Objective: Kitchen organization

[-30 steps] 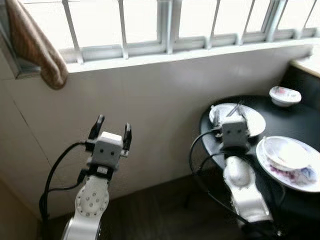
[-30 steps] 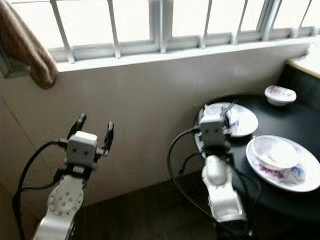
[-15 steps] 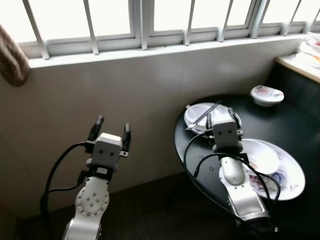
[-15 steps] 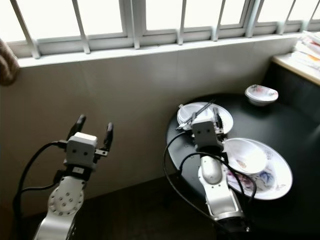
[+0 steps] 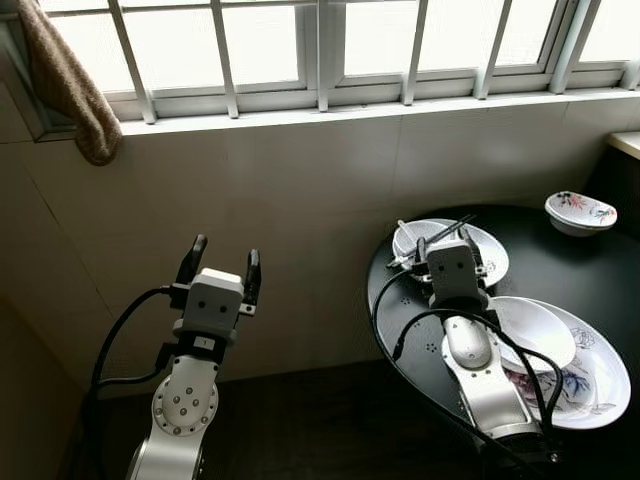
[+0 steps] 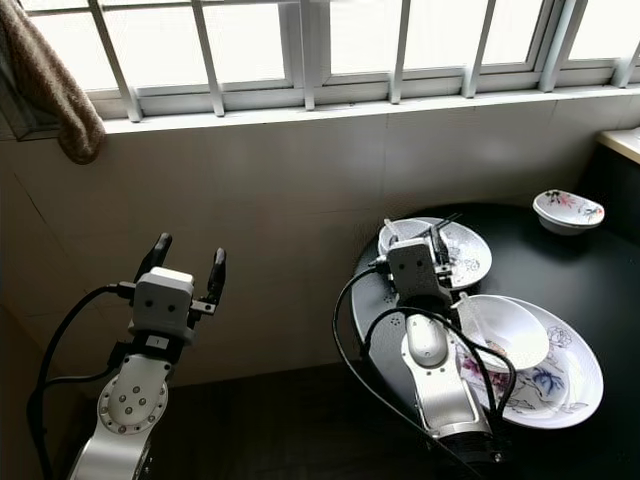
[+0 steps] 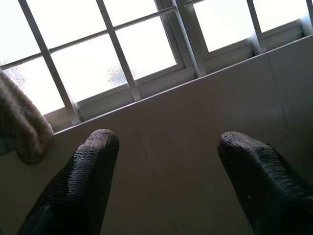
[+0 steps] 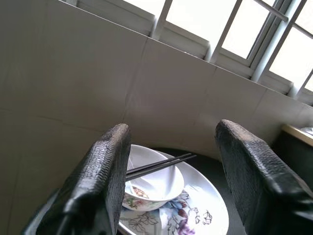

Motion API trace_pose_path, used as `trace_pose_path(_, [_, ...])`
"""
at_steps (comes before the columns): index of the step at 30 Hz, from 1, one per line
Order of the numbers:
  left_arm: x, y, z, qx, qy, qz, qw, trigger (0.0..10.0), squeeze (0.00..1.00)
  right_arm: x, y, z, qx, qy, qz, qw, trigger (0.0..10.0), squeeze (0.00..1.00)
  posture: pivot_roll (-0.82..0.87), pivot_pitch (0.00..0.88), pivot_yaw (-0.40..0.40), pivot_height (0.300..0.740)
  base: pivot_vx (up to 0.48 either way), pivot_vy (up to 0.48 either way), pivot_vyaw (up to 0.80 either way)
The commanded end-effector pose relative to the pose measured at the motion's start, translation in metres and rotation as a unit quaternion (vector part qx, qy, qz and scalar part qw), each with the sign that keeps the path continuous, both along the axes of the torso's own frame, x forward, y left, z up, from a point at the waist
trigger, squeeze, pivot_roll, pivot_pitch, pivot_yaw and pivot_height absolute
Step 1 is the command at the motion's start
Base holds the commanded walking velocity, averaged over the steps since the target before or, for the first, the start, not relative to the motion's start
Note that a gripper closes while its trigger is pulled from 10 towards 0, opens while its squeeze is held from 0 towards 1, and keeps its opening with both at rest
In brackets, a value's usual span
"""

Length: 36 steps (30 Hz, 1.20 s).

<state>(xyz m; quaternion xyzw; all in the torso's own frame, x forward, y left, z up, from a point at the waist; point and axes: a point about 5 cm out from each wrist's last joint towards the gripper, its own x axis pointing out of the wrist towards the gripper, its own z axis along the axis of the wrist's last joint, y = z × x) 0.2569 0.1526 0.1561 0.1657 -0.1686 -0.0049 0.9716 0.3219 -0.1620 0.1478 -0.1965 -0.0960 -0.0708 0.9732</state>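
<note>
The right gripper (image 5: pixel 447 238) hangs with fingers spread over the rear left part of the round black table (image 5: pixel 560 265), before a floral plate (image 8: pixel 195 205) carrying a bowl (image 8: pixel 154 178) and what look like chopsticks (image 8: pixel 161 164). The left gripper (image 5: pixel 220 258) — fingers apart too — faces the tiled wall (image 5: pixel 300 190).

A round table (image 5: pixel 590 260) stands at the right, against the tiled wall (image 5: pixel 300 200) below the barred window (image 5: pixel 330 45). At the table's rear left edge lies a plate (image 5: pixel 490 255) holding a small bowl (image 8: pixel 156 178) with chopsticks (image 8: pixel 159 165) across it; a large plate (image 5: pixel 600 375) with a bowl (image 5: pixel 535 330) on it sits at the front edge, and a small dish (image 5: pixel 580 212) at the rear right. A towel (image 5: pixel 65 85) hangs at the window's left end.
</note>
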Motion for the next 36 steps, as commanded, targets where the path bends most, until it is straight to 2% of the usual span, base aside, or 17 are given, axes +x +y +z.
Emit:
trace_pose_path(1, [0.002,-0.001,-0.003,0.000,0.012,-0.002,1.000,10.0,0.00,0.002,-0.004,0.001,-0.006,0.006,-0.011,1.000,10.0,0.00,-0.03,0.000,0.010,0.740,0.000,0.000,0.80])
trace_pose_path(5, [0.002,-0.002,-0.003,0.006,0.014,-0.004,1.000,10.0,0.00,0.002,-0.003,-0.001,0.002,0.012,-0.007,1.000,10.0,0.00,-0.03,0.000,0.010,0.740,0.000,0.000,0.80])
trace_pose_path(11, [0.003,-0.002,-0.006,0.015,0.025,0.001,1.000,10.0,0.00,0.003,-0.001,-0.009,0.010,0.039,0.001,0.999,10.0,0.00,-0.03,0.000,0.009,0.740,0.000,-0.480,0.00])
trace_pose_path(12, [0.002,-0.001,-0.006,0.003,0.020,0.000,1.000,10.0,0.00,0.002,0.000,-0.012,0.007,0.047,0.002,0.999,10.0,0.00,-0.02,0.000,0.007,0.740,0.000,0.000,0.00])
trace_pose_path(21, [0.002,0.000,-0.006,0.001,0.022,0.002,1.000,10.0,0.00,0.004,-0.005,-0.011,0.001,0.051,-0.015,0.999,10.0,0.00,-0.02,0.000,0.005,0.740,0.000,0.000,0.00])
trace_pose_path(26, [0.002,0.000,-0.009,0.000,0.028,0.003,1.000,10.0,0.00,0.002,-0.003,-0.020,-0.013,0.087,0.017,0.996,10.0,0.00,-0.03,0.000,0.007,0.740,0.000,0.000,0.00])
trace_pose_path(29, [0.002,-0.001,-0.010,0.000,0.030,0.002,1.000,10.0,0.00,0.001,-0.008,-0.023,-0.021,0.105,0.023,0.994,10.0,0.00,-0.03,0.000,0.006,0.740,0.000,0.000,0.00])
trace_pose_path(31, [0.002,0.000,-0.010,0.000,0.031,0.002,1.000,10.0,0.00,0.001,-0.016,-0.023,-0.023,0.111,0.011,0.994,10.0,0.00,-0.04,0.000,0.006,0.740,0.000,0.000,0.00])
trace_pose_path(34, [0.002,0.001,-0.012,-0.002,0.036,0.005,0.999,10.0,0.00,0.002,-0.037,-0.023,-0.027,0.136,-0.016,0.990,10.0,0.00,-0.04,0.000,0.002,0.740,0.000,0.000,0.00])
trace_pose_path(36, [0.002,0.002,-0.013,-0.002,0.036,0.005,0.999,10.0,0.00,0.002,-0.042,-0.023,-0.029,0.146,-0.016,0.989,10.0,0.00,-0.04,0.000,0.002,0.740,0.000,0.000,0.00])
